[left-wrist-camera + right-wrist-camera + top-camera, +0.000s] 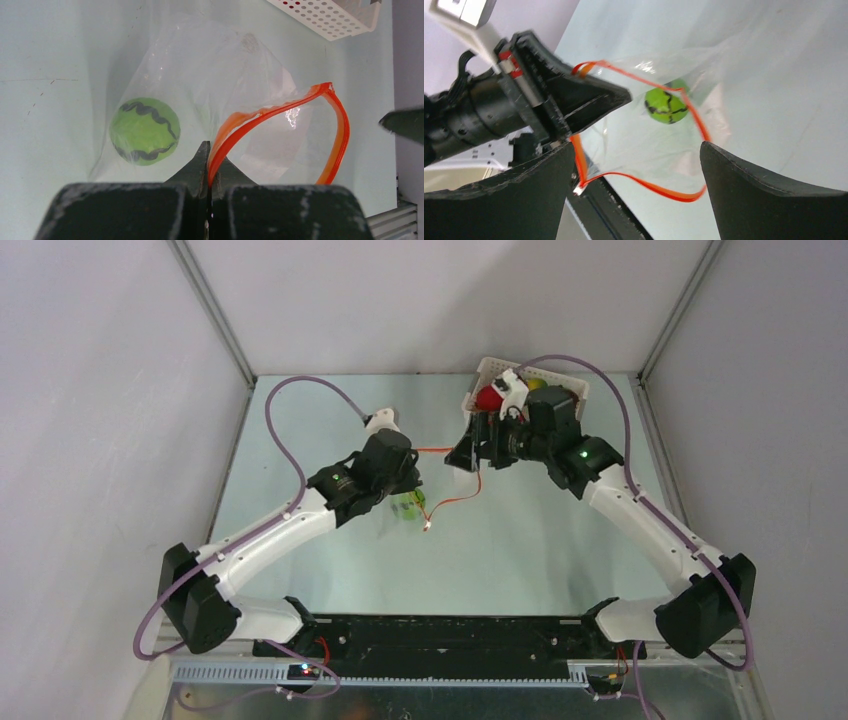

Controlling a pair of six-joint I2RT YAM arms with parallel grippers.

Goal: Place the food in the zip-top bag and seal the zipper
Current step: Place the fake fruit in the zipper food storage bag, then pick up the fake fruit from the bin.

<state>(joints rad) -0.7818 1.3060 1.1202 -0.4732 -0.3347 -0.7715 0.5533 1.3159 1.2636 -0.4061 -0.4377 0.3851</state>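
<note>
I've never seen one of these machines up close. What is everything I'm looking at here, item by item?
bag: one, clear plastic, middle of the table, mouth open.
zipper strip: one, orange-red, along the bag's mouth.
striped ball: one, bright green with dark wavy lines, inside the bag.
basket: one, white with holes, far right of the table.
red balls: at least two, red, in the basket, partly hidden.
yellow ball: one, yellow-green, in the basket, partly hidden.
table: one, pale, under everything.
left gripper: one, black, clamped on the zipper strip.
right gripper: one, black, open and empty, facing the bag's mouth.
</note>
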